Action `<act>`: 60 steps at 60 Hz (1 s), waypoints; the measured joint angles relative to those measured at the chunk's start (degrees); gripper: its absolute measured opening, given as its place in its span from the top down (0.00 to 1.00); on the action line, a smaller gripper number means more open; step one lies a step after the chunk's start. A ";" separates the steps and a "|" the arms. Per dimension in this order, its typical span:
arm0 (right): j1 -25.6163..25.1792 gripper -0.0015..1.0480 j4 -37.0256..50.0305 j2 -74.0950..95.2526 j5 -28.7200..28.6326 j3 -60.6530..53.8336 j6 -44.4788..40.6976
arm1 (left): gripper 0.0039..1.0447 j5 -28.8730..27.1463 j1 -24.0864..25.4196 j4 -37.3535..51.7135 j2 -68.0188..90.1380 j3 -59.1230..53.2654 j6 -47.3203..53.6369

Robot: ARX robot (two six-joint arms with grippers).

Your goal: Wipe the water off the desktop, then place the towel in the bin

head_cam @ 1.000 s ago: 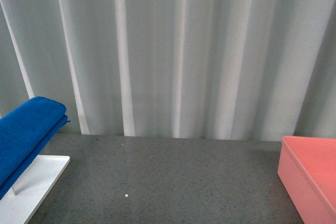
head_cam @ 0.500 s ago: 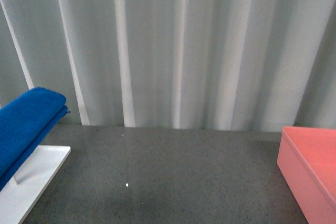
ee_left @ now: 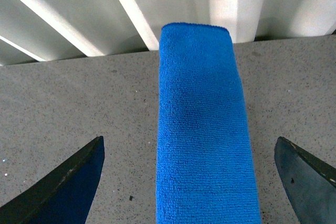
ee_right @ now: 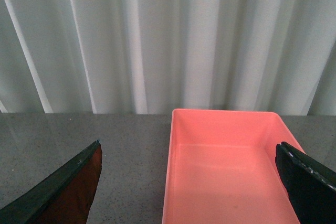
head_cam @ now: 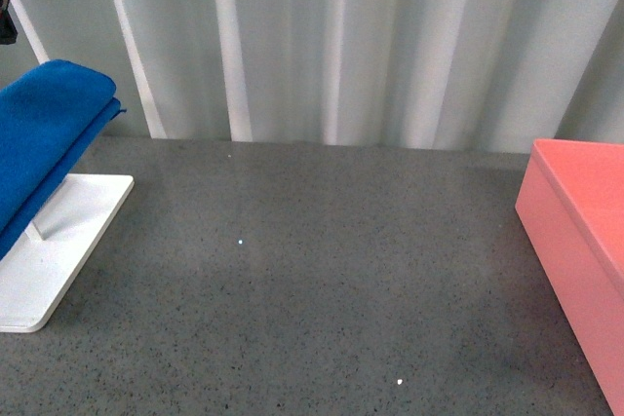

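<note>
The left fingers (ee_left: 68, 182) stand wide apart, flanking the towel (ee_left: 202, 129) without touching it. The towel's long axis runs between them toward the curtain (head_cam: 390, 36), raised above a white rack base (head_cam: 58, 241) at the left. The right fingers (ee_right: 63, 187), also apart, face the bin (ee_right: 226, 129) at the right edge. Between rack base and bin the surface (head_cam: 312, 270) lies open.

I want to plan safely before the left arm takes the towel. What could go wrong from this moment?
1. The towel is draped over a white-based rack; lifting it may drag or tip the rack.
2. The left fingers are open on both sides of the towel; a shallow grip might catch only one layer.
3. No puddle shows clearly on the desktop, so wiping may miss the water.
</note>
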 joint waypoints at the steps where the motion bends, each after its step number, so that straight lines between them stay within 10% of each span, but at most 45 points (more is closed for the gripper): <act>1: 0.00 0.07 0.00 0.00 0.00 0.00 0.00 | 0.06 -0.13 0.02 -0.17 0.39 0.31 0.02; 52: 0.00 0.07 0.00 0.00 0.00 0.00 0.00 | 0.06 -3.48 0.31 0.90 17.25 9.73 -1.20; 60: 0.00 0.07 0.00 0.00 0.00 0.00 0.00 | 0.26 -3.41 0.35 0.39 17.25 9.73 -2.05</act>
